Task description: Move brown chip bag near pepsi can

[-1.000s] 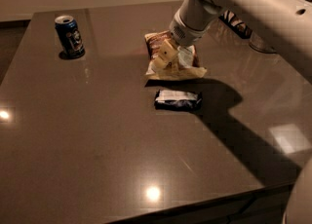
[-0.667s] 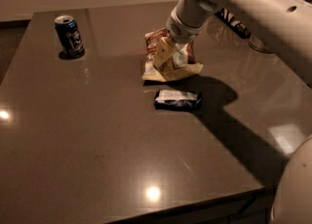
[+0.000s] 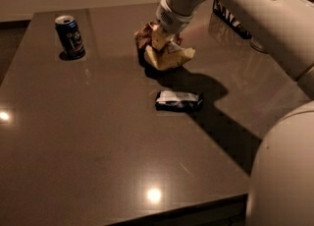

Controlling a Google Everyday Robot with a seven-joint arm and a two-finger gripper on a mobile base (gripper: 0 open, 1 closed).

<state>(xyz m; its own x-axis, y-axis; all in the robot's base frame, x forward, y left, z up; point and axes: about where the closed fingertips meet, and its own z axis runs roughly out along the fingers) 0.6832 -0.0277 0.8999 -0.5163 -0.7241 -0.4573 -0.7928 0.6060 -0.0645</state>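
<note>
brown chip bag (image 3: 170, 56) at 12 o'clock on the table (image 3: 98, 146), top bunched since the gripper (image 3: 159, 38) pinches it from above for the carry; pepsi can (image 3: 69, 36) well apart at its 9, wrapped bar (image 3: 179, 100) near at 6.

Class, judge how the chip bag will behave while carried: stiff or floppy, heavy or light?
Probably floppy: the bag is crumpled where the end effector pinches its top. Likely light for its size, as that one pinch seems to hold it. Its loose lower part may sag.
</note>
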